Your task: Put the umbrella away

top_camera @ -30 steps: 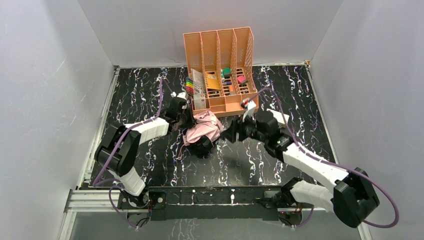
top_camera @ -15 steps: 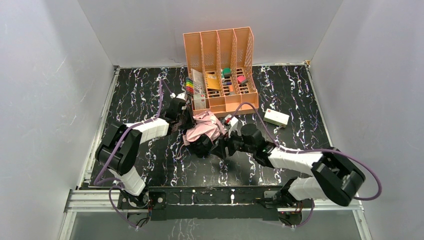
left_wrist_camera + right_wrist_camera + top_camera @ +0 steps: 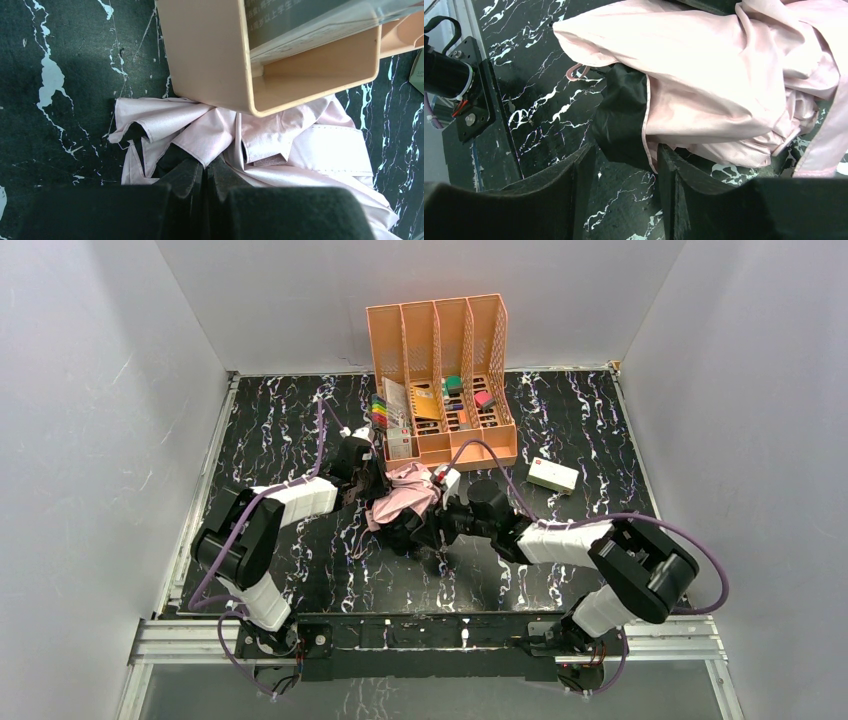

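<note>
Just in front of the orange organiser (image 3: 437, 446), the left gripper (image 3: 205, 174) presses its jaws together at a pink fold of the umbrella (image 3: 300, 145), probably to anchor it. The right gripper (image 3: 624, 152) is spread around the black end, not pinching. The organiser's wall crowds the fabric; there is room nearer the arms.

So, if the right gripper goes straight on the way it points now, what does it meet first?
The umbrella: its black fold lies just ahead, between the open jaws, though depth is unclear.
</note>
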`<state>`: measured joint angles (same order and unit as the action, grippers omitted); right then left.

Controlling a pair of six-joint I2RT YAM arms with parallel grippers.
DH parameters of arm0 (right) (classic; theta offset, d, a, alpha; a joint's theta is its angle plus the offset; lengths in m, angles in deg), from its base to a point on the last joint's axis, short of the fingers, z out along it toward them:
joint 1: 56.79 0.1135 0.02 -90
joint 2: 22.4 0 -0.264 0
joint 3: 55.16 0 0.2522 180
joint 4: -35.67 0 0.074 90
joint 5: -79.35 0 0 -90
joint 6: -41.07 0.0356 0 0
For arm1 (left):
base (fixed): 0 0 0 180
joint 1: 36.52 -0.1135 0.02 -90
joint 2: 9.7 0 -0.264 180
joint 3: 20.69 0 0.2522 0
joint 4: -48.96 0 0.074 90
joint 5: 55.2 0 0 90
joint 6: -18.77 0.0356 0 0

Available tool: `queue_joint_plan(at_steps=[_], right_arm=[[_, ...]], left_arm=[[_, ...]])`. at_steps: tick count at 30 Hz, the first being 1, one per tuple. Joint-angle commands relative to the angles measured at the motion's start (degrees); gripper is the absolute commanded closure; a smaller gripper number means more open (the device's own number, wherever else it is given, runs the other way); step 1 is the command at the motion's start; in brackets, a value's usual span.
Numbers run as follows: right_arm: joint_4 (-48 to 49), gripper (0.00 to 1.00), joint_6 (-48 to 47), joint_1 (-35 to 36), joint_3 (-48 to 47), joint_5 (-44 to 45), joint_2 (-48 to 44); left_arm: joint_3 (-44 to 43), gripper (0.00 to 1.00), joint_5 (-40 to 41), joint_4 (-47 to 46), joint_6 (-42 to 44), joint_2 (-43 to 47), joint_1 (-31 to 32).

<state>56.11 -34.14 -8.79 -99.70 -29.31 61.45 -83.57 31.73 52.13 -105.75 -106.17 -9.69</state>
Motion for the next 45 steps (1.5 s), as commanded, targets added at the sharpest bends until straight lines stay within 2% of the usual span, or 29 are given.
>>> queue_joint_plan(at_steps=[1,4,8,10,13,19,21,31,35,41,45], right_arm=[[5.1,0.47,-0.2,0.0,-2.9,-2.2,1.8],[5.3,0.56,0.9,0.0,-3.1,-2.6,2.8],[4.0,0.77,3.3,0.7,-2.3,0.7,2.3],[1.2,0.91,4.3,2.3,-2.1,5.1,0.9],[-5.1,1.00,5.5,6.8,-2.8,15.4,-2.1],[-23.8,1.00,15.0,16.9,-6.4,43.5,-6.0],[-31.8,1.00,20.4,19.5,-9.1,49.6,-5.5],[-59.6,1.00,37.5,30.5,-19.3,62.5,2.8],[-67.8,1.00,42.9,33.4,-20.6,65.5,2.6],[-71.7,1.00,43.8,35.7,-21.0,65.7,-0.8],[-59.0,1.00,30.7,36.8,-19.2,60.9,-4.9]], left_arm=[[1.8,1.00,0.1,6.0,1.6,-2.5,-0.3],[1.7,1.00,0.3,6.1,1.7,-2.5,-0.3],[1.7,1.00,0.5,6.0,1.8,-2.4,-0.3],[1.8,1.00,0.7,6.0,1.8,-2.4,-0.2],[1.8,1.00,1.0,6.0,1.8,-2.4,-0.3],[1.9,1.00,1.4,6.0,2.0,-2.3,-0.3],[2.1,1.00,1.6,6.0,2.0,-2.3,-0.3],[2.1,1.00,2.3,6.3,2.0,-1.8,-0.3],[1.8,1.00,2.3,6.4,2.2,-2.0,-0.3],[1.7,1.00,2.3,6.4,2.4,-2.3,-0.3],[1.8,1.00,2.3,6.3,2.3,-2.5,-0.3]])
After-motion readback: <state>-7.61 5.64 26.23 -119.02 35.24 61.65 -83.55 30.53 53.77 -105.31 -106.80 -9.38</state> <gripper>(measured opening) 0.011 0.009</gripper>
